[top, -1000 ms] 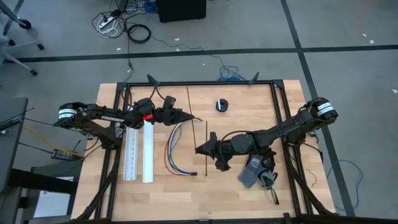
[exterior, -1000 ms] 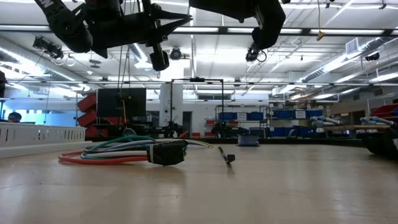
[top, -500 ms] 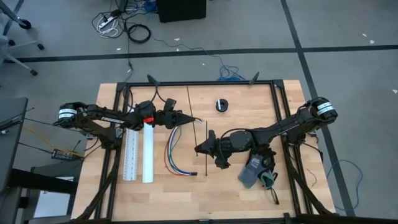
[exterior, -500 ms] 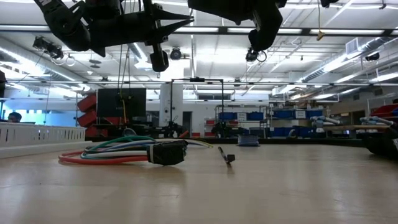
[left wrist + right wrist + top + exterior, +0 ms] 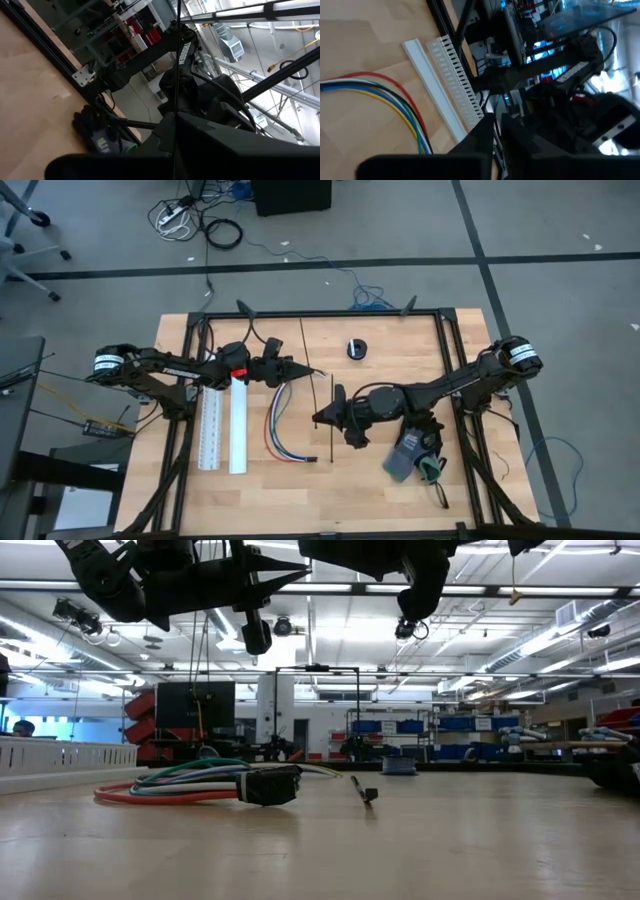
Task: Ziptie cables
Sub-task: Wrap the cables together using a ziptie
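Note:
The cables, a curved bundle of coloured wires, lie flat on the table, and also show in the right wrist view and the low view. My left gripper hovers over their far end, shut on a thin black ziptie. That ziptie runs toward the near edge to my right gripper, which is closing on its near end. A second ziptie lies straight on the wood just right of the first, its head toward the near edge. My left gripper pinches the ziptie near its middle between its two fingers, coming about level from the table's left, across the strip. The strip is clear of the table. My right gripper is closing on the ziptie's near end with its fingertips, reaching about level from the table's right. The strip hangs above the wood.
A long white slotted channel and a smooth white strip lie left of the cables. A black round roll sits near the far edge. Dark gloves and a pouch lie under the right arm. Black frame rails border the table.
My right gripper has rolled a little at the wrist and nearly brought its fingers together on the near end of the ziptie. My left gripper has kept its hold and place. The cables and the second ziptie have not moved.

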Tool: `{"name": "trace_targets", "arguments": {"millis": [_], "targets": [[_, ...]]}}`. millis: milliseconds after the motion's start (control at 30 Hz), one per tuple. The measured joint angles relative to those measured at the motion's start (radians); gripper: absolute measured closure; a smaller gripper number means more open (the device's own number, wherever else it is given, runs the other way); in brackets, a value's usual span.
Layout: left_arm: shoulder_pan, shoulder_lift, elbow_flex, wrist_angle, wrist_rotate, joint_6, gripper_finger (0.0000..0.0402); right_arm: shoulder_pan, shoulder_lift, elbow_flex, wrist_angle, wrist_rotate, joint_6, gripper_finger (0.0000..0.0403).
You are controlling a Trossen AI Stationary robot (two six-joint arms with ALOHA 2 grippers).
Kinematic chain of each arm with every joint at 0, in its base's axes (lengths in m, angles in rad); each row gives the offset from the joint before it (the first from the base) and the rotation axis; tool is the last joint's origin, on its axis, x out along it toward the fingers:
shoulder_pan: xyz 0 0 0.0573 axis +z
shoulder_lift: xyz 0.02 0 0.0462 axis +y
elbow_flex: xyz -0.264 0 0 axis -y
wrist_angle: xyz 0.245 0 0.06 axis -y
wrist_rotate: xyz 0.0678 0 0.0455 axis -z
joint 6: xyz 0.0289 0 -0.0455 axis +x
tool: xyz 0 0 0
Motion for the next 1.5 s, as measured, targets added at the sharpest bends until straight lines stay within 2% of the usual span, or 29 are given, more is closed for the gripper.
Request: {"name": "trace_targets", "arguments": {"millis": [133, 267, 400, 567, 700, 933, 1267, 1500], "targets": [[0.0, 0.0, 0.0, 0.0, 0.03, 0.063, 0.0401, -0.006, 0.0, 0.0, 0.003, 0.0, 0.087, 0.0397], [-0.006, 0.0, 0.0, 0.0, 0.093, 0.237, 0.0401, -0.004, 0.0, 0.0, 0.023, 0.0, 0.204, 0.0401], [-0.036, 0.0, 0.0, -0.003, 0.096, 0.446, 0.0401, -0.003, 0.0, 0.0, 0.04, 0.0, 0.378, 0.0402], [-0.092, 0.0, 0.0, -0.016, 0.04, 0.723, 0.0401, -0.002, 0.0, 0.0, 0.036, -0.004, 0.672, 0.0402], [-0.129, -0.001, 0.0, -0.063, -0.032, 0.902, 0.0401, 0.003, 0.0, 0.0, 0.012, -0.049, 0.85, 0.0402], [-0.138, -0.001, 0.0, -0.063, -0.045, 0.88, 0.0389, 0.042, 0.0, 0.0, -0.044, -0.041, 0.962, 0.0402], [-0.138, -0.001, 0.0, -0.037, -0.11, 0.881, 0.0315, 0.075, 0.0, 0.0, -0.054, -0.038, 1.001, 0.0403], [-0.138, -0.001, 0.0, 0.036, -0.11, 0.882, 0.0322, 0.088, 0.0, -0.007, -0.06, -0.006, 1.015, 0.0403]]}}
